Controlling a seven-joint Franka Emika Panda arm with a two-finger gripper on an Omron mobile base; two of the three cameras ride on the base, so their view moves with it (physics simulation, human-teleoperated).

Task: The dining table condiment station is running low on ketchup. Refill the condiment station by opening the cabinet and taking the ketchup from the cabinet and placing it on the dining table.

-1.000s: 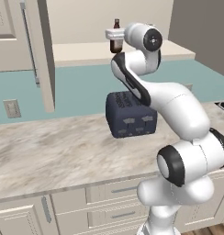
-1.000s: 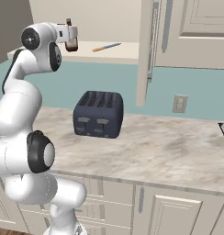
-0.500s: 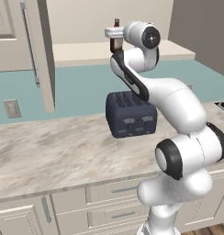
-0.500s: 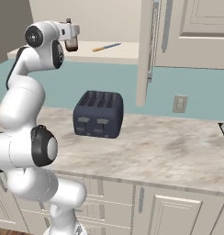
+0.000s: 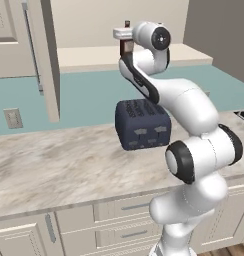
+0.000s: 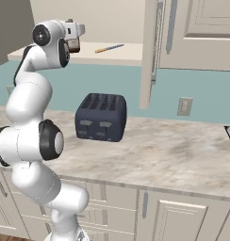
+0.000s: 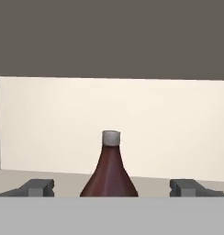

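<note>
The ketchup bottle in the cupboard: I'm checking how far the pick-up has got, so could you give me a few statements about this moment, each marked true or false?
1. The cupboard door stands open. True.
2. The ketchup bottle lies on its side on the shelf. False: it stands upright, cap on top.
3. In the hand view, the hand has its fingers spread wide, one on each side of the bottle, with a gap to it. True.
4. The toaster sits inside the cupboard. False: it stands on the counter below.
5. A pencil-like thing lies on the shelf. True.
6. The hand is carrying the bottle over the counter. False: the bottle is on the shelf, not gripped.
</note>
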